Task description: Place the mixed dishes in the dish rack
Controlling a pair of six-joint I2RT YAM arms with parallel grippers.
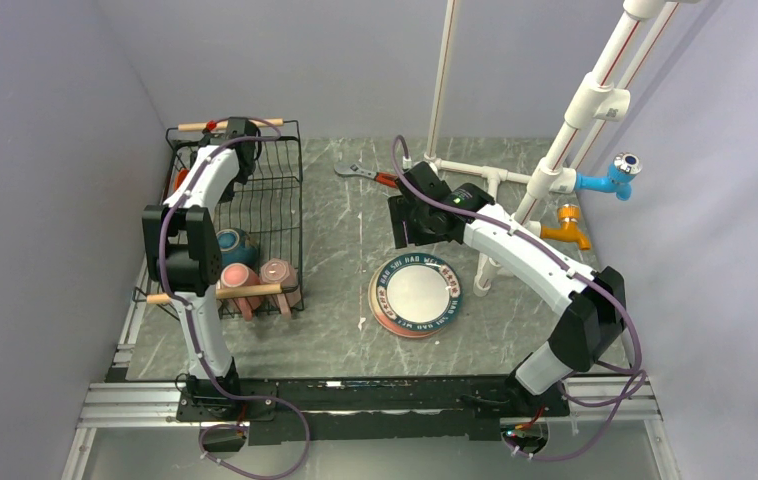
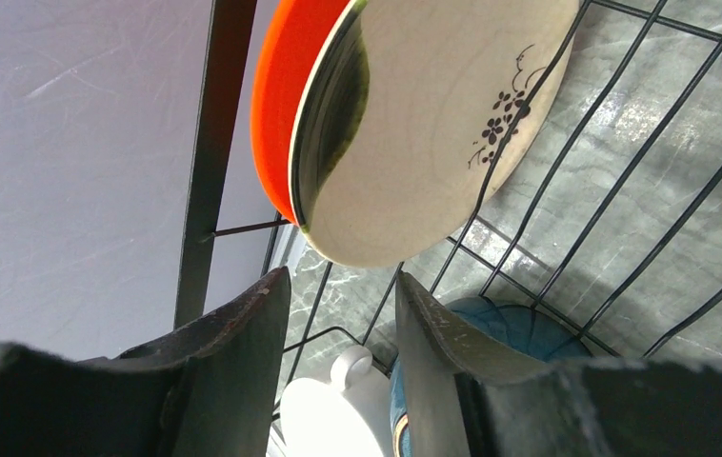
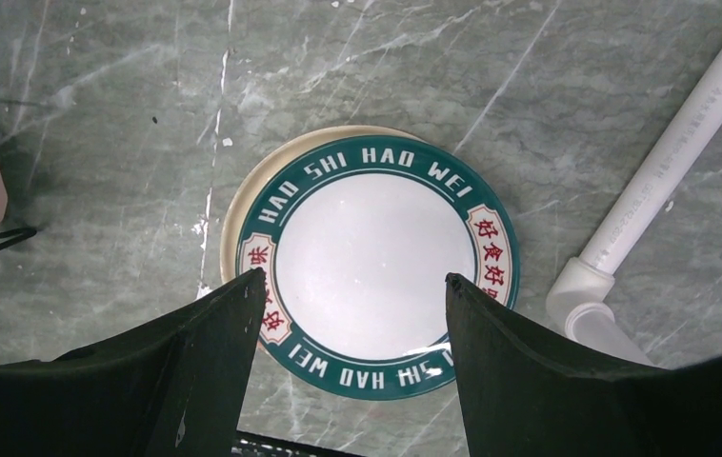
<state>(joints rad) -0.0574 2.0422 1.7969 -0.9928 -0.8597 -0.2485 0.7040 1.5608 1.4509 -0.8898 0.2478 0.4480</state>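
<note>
The black wire dish rack [image 1: 285,200] stands at the left. At its far end the orange-red plate [image 2: 281,105] and a cream one with a small flower sprig stand on edge against the wires. Just below the plates' rims my left gripper [image 2: 343,295] is open and holds nothing. Under it lie a white mug [image 2: 333,414] and the teal bowl [image 2: 519,328]. Two pink mugs [image 1: 238,283] [image 1: 277,272] sit at the rack's near end. The lettered-rim plate [image 3: 376,262] lies flat on the table, on what looks like a second plate, directly under my open right gripper [image 3: 355,281].
A white pipe frame [image 1: 495,180] with a blue tap [image 1: 610,178] and an orange tap [image 1: 567,228] stands behind and right of the plate. A red-handled wrench [image 1: 365,175] lies at the back. The left wall runs close beside the rack.
</note>
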